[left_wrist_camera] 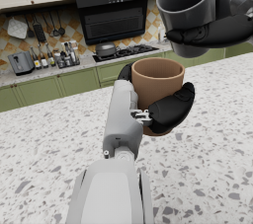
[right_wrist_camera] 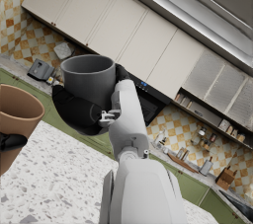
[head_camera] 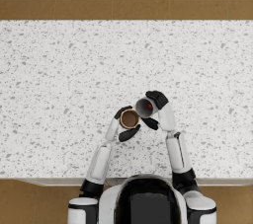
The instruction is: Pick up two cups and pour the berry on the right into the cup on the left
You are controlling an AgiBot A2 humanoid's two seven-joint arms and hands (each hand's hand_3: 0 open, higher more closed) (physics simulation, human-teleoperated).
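Right hand [head_camera: 159,100] grips the grey cup [head_camera: 144,107], tipped toward the brown cup [head_camera: 129,118] held upright by the left hand [head_camera: 127,124]; red berry [head_camera: 149,106] sits inside the grey cup. Pour step underway, I'd say. Next: tilt further, rim over the brown cup's mouth.

- Even, bright rendered light, no glare.
- Soft faint shadows on white speckled stone countertop [head_camera: 59,70] under the arms.
- Head view low-res, slightly soft; wrist views sharper, no edge distortion visible.
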